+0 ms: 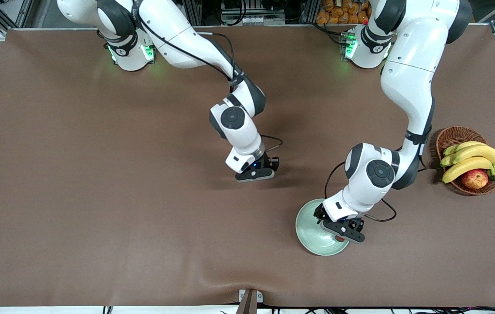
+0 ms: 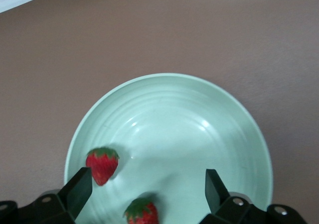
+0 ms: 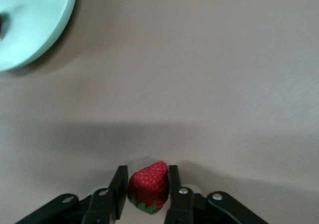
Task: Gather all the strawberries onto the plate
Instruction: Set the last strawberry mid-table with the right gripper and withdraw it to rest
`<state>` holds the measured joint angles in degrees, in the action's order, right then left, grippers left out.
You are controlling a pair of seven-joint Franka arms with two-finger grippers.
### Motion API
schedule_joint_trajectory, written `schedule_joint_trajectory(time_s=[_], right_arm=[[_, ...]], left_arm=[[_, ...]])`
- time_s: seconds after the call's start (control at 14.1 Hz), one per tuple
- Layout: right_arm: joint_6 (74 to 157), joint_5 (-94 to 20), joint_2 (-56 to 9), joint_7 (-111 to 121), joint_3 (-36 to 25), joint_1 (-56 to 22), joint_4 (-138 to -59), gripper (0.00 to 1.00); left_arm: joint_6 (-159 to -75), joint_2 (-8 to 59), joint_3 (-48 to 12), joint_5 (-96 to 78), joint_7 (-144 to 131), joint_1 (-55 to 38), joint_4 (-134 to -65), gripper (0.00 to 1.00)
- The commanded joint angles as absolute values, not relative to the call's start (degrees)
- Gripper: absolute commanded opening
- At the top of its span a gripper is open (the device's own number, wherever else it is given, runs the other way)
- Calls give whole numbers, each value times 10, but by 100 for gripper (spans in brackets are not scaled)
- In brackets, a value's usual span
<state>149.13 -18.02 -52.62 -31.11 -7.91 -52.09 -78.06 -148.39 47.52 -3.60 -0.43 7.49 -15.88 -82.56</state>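
1. Plainly, my left end effector [image 2: 147, 186] hangs over the plate [image 2: 219, 134], a round, glossy mint-green dish with faint concentric ridges, its fingers spread wide with nothing between them; two small red strawberries [image 2: 102, 165] with green caps lie in it, the second strawberry [image 2: 142, 212] cut off at the frame edge.
2. My right end effector [image 3: 146, 186], low over the brown matte counter [image 1: 99, 196], has its fingers against a third strawberry [image 3: 148, 185], seeded and conical; whether it is truly clamped I cannot tell.
3. From the front my arms hide all but a speck of red; only that view shows the wicker basket [image 1: 455, 135] with bananas [image 1: 470, 159] and an apple [image 1: 474, 179].
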Motion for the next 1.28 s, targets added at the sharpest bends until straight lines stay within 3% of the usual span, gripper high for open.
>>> schedule_joint_trajectory(time_s=[0.0,0.28,0.64,1.21], right_arm=[[1489,-185,-532,-315,-89,-536,-763,100],[1456,-186,-484,-305,-93,-505,-775,100],[1264,-185,-390,-172,-95,-403,-801,100],[1230,-150,-179,12,-90,-208,-1001,100]], left_arm=[[-1481,458,-46,-1,64,-155,-836,100],[-1481,458,-47,-1,36,-165,-836,100],[-1433,440,-45,1,-117,-217,-843,100],[-1281,399,-45,8,-255,-271,-850,100]])
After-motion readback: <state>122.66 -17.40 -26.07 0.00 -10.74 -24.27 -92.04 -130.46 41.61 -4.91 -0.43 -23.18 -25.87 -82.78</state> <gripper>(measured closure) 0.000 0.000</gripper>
